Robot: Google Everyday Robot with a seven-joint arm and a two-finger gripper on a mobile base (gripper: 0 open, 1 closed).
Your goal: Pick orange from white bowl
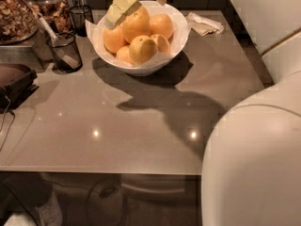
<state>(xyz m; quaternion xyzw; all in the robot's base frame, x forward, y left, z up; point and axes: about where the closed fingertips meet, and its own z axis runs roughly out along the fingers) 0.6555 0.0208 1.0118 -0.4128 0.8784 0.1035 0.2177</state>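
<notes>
gripper [121,8] hangs at the top edge of the view, over the far left part of the white bowl [141,69], its pale yellow tip low against the upper left flank of the orange [137,25]. whether it is open, closed or already gripping the fruit cannot be told from this angle.

the orange sits high in the middle of the heap, inside the bowl, touching a smaller fruit on its left [114,39], another on its right [161,26] and a paler one in front [142,49].

risks, as i judge them:
- contact looks off-centre, on the shoulder of a round, smooth peel, so a squeeze there could squirt the orange sideways rather than hold it.
- the fruits are packed tight, so a push on the orange could roll a neighbour over the rim and onto the table [117,126].
- crinkled paper lining [94,32] rises just beside the tip. snagged, it could come up with the lift and drag fruit with it.
- a sideways shove could slide the whole bowl toward the mesh cup [66,51] near its left side.
</notes>
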